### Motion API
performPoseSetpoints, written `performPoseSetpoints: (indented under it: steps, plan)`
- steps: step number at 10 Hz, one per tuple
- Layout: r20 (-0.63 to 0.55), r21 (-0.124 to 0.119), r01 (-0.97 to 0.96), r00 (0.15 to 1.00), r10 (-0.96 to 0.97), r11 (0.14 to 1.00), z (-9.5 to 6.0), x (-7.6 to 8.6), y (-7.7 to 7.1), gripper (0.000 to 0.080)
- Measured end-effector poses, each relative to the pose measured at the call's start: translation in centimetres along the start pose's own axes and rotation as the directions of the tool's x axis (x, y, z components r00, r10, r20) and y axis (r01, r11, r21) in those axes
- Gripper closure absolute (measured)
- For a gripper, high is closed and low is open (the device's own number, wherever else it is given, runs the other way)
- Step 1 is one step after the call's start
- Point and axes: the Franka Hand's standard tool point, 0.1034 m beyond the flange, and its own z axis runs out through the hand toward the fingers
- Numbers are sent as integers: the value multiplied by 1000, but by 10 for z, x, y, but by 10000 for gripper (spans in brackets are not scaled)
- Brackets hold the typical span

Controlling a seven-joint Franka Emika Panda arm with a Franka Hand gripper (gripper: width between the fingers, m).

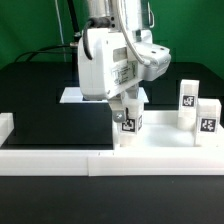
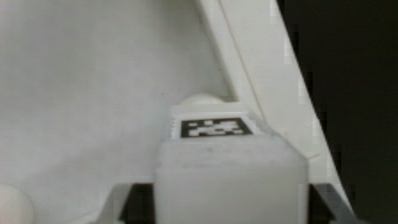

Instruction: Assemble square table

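The white square table top (image 1: 165, 138) lies flat at the exterior view's right, against the front rail. Two white legs with tags stand upright on or at it, one (image 1: 188, 100) behind the other (image 1: 207, 120). My gripper (image 1: 129, 108) points down and is shut on a third white leg (image 1: 129, 122), which stands upright at the top's near-left corner. In the wrist view the leg (image 2: 222, 165) with its tag fills the gap between my dark fingers (image 2: 146, 203), over the top's surface (image 2: 98, 90) beside its raised rim (image 2: 249, 60). The leg's lower end is hidden.
The long white border rail (image 1: 90, 162) runs along the front, with a raised end (image 1: 5, 126) at the exterior view's left. The marker board (image 1: 72, 97) lies behind the arm on the black table (image 1: 45, 115).
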Motion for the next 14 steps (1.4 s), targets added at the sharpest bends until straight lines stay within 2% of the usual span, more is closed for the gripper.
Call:
performPoseSetpoints:
  steps: [1, 2, 3, 4, 5, 6, 8, 9, 10, 11, 12, 14]
  plan:
    - [-1, -1, 30, 1000, -30, 1000, 0, 1, 0, 505]
    - [-6, 6, 124, 992, -124, 992, 0, 0, -1, 408]
    - [-15, 31, 283, 959, -282, 959, -1, -2, -4, 271]
    - [-27, 41, 433, 901, -433, 900, 0, -9, -2, 170]
    - [-41, 28, 581, 814, -580, 813, 0, -19, 2, 170]
    - [-44, 26, 624, 781, -623, 781, 0, -18, 1, 156]
    - [-48, 18, 721, 693, -719, 693, 0, -16, 0, 151]
    - [-51, 12, 790, 613, -788, 613, 0, -15, 0, 150]
    - [-61, -11, 907, 419, -906, 421, 0, -12, -2, 150]
    - [-51, -44, 974, 222, -974, 224, 2, -10, -2, 150]
    - [-38, -57, 981, 184, -982, 186, 3, -11, 0, 150]
    - [-41, -55, 973, 222, -974, 224, 3, -10, 0, 416]
